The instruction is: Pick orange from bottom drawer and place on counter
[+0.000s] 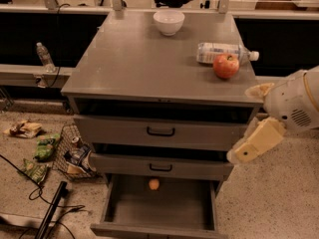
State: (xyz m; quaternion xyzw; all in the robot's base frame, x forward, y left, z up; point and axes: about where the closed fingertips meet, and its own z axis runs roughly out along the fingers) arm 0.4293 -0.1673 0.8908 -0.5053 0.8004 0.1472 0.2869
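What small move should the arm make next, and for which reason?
Probably move the gripper down and to the left, toward the open bottom drawer. The orange lies near the back of that drawer, while the gripper hangs off to the right and higher up, well apart from it.

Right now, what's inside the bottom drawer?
One orange on the bottom drawer floor, near the back. The drawer's rear is hidden under the middle drawer. The gripper hangs outside, right of the middle drawer.
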